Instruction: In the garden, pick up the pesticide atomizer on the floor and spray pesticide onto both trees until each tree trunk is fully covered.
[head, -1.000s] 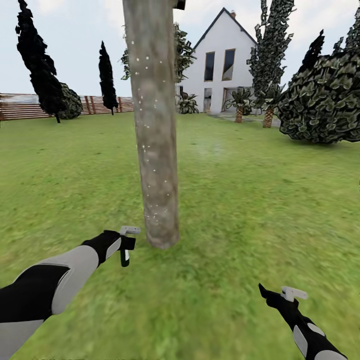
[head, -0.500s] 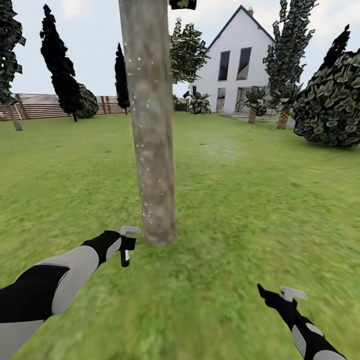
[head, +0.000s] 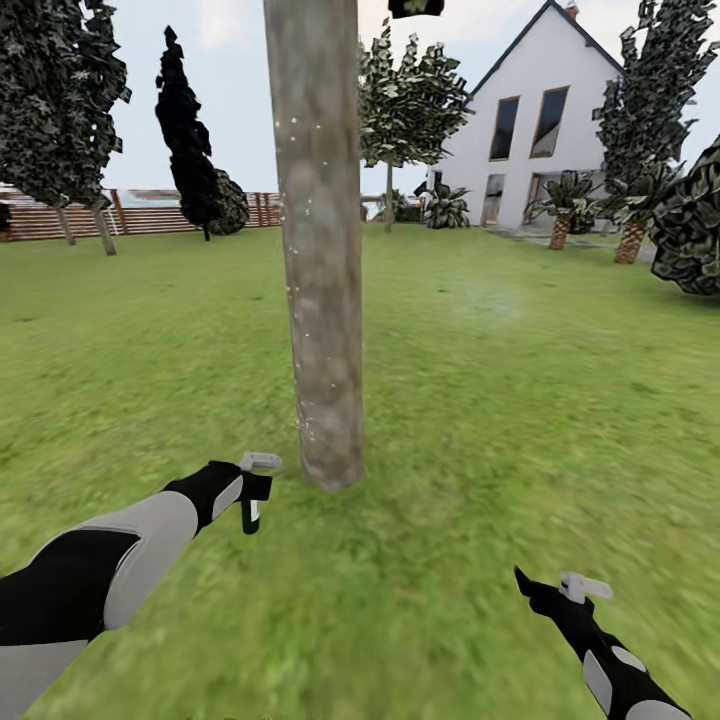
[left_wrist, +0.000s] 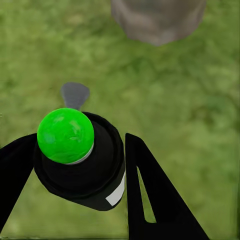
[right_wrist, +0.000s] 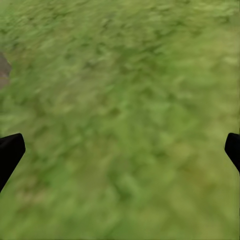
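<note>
No writing, number, brand or sign can be read anywhere. The pesticide atomizer (left_wrist: 80, 162) carries a small white patch on its black body at about 5 o'clock from its green cap, shaped like a label, but it is blank as rendered. The white house (head: 540, 120) at 1 o'clock in the head view has plain walls and dark windows with no lettering. The wooden fence (head: 150, 212) at 10 o'clock bears only bare slats. The tree trunk (head: 322, 250) shows pale specks, which form no characters.
</note>
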